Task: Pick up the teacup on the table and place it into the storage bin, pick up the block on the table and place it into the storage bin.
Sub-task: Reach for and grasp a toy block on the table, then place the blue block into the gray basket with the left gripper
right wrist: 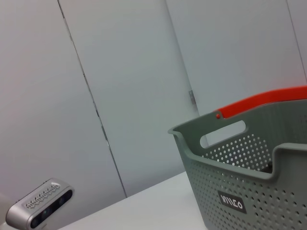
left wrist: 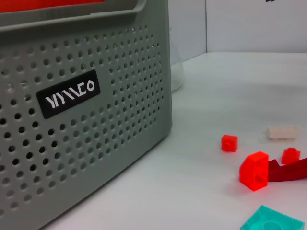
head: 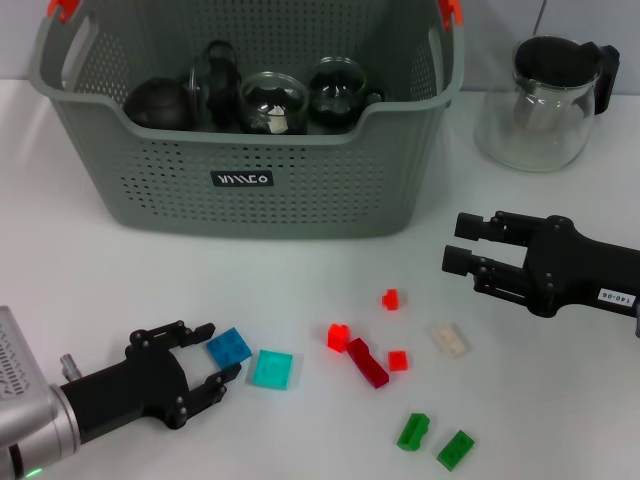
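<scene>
- Nearest the head camera we log the left gripper [head: 218, 355], low over the desk [head: 90, 280] at the near left, fingers [head: 196, 331] apart, a blue block partly between them. Their tips sit just beside it.
- Storage bin [head: 250, 140]: grey, perforated, orange handle clips, black label [head: 242, 179] with white letters. It stands at the far centre of the desk, well beyond the scattered blocks. We see dark and clear glass vessels [head: 272, 100] inside; which of them is a teacup, we cannot tell.
- Right gripper [head: 458, 244]: hovering at the right, pointing toward the centre. Fingers look slightly apart, holding nothing. It is well apart from the blocks below it.
- Glass pitcher [head: 540, 100] with a black lid and handle: on the desk to the right of the bin, far corner.
- Teal block [head: 272, 369]: flat, touching or just beside the blue one.
- Dark red block [head: 367, 362]: long, lying between a bright red block [head: 338, 336] and a small red one [head: 398, 360].
- Two green blocks [head: 412, 431] [head: 455, 449]: near edge, close together.
- Pale block [head: 450, 340]: right of the red group.
- Small red block [head: 390, 298]: alone, nearest the bin.
</scene>
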Robot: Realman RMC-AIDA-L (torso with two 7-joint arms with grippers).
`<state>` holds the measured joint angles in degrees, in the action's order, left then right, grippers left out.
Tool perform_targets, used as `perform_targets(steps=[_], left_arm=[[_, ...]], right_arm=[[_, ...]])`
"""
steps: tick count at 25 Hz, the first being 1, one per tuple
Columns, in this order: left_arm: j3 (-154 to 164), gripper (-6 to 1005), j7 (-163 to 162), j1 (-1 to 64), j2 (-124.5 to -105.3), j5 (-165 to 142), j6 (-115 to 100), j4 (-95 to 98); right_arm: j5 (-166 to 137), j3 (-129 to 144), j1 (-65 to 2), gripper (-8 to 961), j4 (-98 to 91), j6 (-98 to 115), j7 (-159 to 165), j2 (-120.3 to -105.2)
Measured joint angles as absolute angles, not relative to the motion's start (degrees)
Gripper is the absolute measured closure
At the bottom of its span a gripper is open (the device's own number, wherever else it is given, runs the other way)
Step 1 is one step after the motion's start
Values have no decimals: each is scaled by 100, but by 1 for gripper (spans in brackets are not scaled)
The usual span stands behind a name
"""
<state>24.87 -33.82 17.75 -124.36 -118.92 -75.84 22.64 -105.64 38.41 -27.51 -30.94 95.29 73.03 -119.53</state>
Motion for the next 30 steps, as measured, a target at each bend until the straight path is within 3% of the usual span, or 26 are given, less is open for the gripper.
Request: perform_targets(steps=[6, 8, 19, 30], left_arm=[[2478, 450, -3385, 1775, -12445, -11892, -7616, 2265], [2468, 542, -3415, 1776, -12445, -11886, -7636, 2270], [2184, 600, -3698, 1741, -12414, -11843, -8464, 2507], [1084, 605, -5153, 2010, -12118, -11802, -11134, 3149]], right_arm=[[-10564, 3841, -2751, 402, -3094, 9526, 7299, -11955], [-10564, 3841, -2751, 402, -3094, 9531, 7296, -11959], [-10564, 3841, -2751, 402, -3094, 9552, 7298, -11960], [-10564, 3841, -2751, 402, -3094, 9554, 7286, -11953]])
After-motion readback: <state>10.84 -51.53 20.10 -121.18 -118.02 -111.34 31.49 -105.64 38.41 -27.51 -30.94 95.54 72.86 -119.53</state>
